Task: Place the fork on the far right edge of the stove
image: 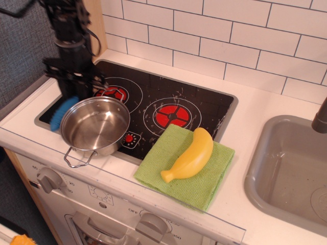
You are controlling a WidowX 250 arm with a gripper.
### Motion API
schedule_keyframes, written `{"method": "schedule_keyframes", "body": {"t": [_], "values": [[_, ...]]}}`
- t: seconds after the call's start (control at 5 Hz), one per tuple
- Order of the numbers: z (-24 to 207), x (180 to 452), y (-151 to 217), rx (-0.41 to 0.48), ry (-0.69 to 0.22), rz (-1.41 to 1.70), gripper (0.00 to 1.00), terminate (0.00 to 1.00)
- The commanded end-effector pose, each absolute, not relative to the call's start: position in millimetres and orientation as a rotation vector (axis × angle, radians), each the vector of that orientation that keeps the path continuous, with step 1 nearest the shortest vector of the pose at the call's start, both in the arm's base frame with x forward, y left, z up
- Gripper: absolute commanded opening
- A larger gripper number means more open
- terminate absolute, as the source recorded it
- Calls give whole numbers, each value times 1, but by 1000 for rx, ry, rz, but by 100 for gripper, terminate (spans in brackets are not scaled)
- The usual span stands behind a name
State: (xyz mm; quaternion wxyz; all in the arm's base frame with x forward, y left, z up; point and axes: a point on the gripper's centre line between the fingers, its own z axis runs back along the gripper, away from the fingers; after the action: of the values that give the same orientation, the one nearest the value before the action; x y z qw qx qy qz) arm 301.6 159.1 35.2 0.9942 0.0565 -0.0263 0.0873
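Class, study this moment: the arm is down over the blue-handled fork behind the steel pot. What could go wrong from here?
1. The gripper works tight beside the pot; it might knock it.
2. The fork is mostly hidden, so the grasp may be poor.
3. Crossing the stove, the fork could drop onto the banana.

White subway tile wall [245, 35] at the back. White desk [260, 117] with a grey sink [286, 168] set in at right. Knobbed oven front [102, 214] below; grey textured panel [20, 56] seen at left.
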Motion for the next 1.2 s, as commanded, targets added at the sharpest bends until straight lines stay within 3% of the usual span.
{"method": "schedule_keyframes", "body": {"t": [0.0,0.2,0.4,0.6,0.8,1.0], "values": [[108,276,167,180,-172,209,0,0],[128,303,120,104,-246,157,0,0],[142,338,71,40,-257,94,0,0],[140,375,22,-27,-221,72,0,0],[129,386,-17,-44,-212,85,0,0],[101,384,-34,-50,-152,72,0,0]]}}
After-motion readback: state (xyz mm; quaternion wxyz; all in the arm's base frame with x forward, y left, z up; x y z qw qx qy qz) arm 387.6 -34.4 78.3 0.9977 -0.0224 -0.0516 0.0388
